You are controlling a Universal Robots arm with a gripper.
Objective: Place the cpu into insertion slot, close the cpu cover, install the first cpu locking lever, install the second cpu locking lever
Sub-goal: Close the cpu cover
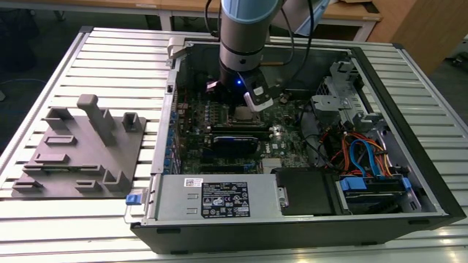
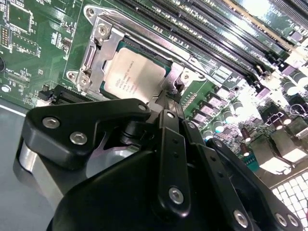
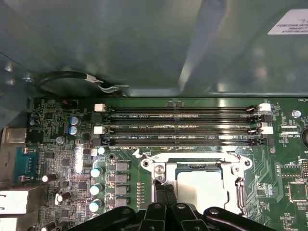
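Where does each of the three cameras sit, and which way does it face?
Exterior view: off the arm, high up, looking down into the open computer case; the arm and hand hang over the motherboard.
Second wrist view: on the arm, looking along the hand at the cpu.
First wrist view: on the arm, facing the memory slots beyond the hand.
Shared: both wrist views show the hand, cpu and cpu cover.

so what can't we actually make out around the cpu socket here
- Second wrist view: the gripper body hides the near edge of the cpu and the cpu cover, so whether the cover is latched down cannot be judged.
- First wrist view: the cpu's lower part is cut off by the picture's edge and the gripper.
- Exterior view: cpu and cover are too small to tell apart.
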